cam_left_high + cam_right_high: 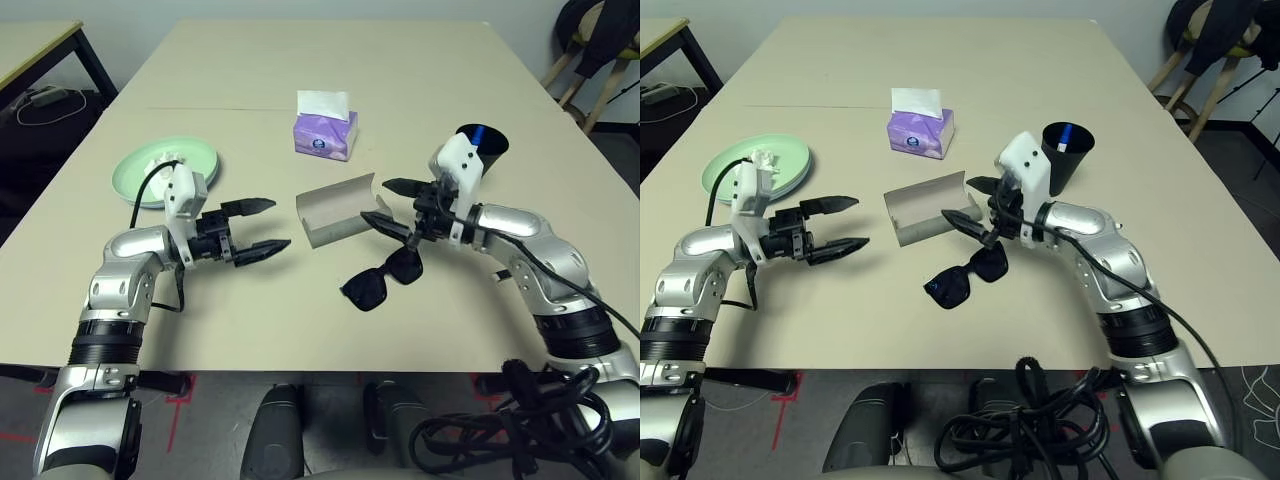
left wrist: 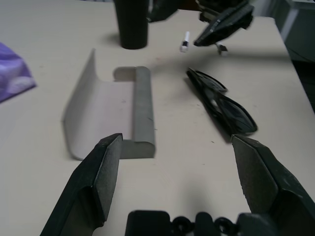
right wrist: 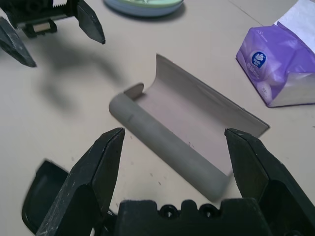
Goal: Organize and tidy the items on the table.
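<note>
— Are the claws holding anything?
— No. The left gripper (image 1: 262, 226) and right gripper (image 1: 392, 208) gape wide, empty, flanking the open grey oblong glasses case (image 1: 338, 210); folded black sunglasses (image 1: 383, 277) lie just beside it on the beige table (image 1: 420, 70).

**Both tools spread wide, facing inward**

Left silver forearm bent in from the left side, black two-fingered left tool (image 1: 260, 226) pointing right, roughly level, fingers parted. Right silver forearm angled in from the right, black two-fingered right tool (image 1: 392, 206) aimed left and slightly downward, fingers equally parted, gripping nothing.
</note>
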Tool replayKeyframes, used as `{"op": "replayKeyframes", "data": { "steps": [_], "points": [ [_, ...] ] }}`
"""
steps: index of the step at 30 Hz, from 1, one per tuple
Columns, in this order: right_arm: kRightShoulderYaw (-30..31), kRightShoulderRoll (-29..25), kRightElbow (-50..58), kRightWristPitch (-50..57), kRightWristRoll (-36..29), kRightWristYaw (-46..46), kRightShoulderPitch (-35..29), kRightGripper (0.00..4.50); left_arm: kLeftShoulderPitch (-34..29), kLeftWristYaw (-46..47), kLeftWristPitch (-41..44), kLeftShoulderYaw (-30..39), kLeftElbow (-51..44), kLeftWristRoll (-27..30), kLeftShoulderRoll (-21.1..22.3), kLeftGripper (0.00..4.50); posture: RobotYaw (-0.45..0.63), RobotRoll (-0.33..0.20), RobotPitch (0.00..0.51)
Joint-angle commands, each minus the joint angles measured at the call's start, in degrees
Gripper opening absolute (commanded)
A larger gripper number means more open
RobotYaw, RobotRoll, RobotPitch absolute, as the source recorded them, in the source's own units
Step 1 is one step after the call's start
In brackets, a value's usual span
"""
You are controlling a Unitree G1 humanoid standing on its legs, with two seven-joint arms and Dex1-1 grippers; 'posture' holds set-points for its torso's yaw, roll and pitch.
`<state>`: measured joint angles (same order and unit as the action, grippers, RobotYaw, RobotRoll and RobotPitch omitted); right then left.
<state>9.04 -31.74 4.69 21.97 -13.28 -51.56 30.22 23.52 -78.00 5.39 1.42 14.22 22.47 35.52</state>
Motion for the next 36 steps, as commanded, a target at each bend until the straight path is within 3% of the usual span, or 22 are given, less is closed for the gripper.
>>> {"op": "replayKeyframes", "data": {
  "steps": [1,9,21,36],
  "points": [
    [3.16,-3.21,1.26,-3.62,2.60,-4.27,-1.06,4.50,-0.80,-2.42,-2.50,-2.12,-1.24,-0.50,-0.31,4.47,0.10,0.000,0.164],
    [8.81,-11.00,5.87,1.33,4.84,-14.18,2.53,4.50,-0.46,-3.81,-3.46,-3.95,-2.00,-0.05,-1.00,4.47,0.08,0.000,0.169],
    [17.72,-14.82,7.71,5.52,10.89,-26.04,17.18,4.50,-2.19,-0.84,-3.01,-3.50,-5.05,0.16,-1.71,4.47,0.11,0.000,0.184],
    [27.70,-11.18,3.83,-9.90,25.75,-32.63,24.03,4.50,-3.82,0.43,-3.70,-4.18,-8.80,-0.33,-0.61,4.47,0.14,0.000,0.185]
  ]
}}
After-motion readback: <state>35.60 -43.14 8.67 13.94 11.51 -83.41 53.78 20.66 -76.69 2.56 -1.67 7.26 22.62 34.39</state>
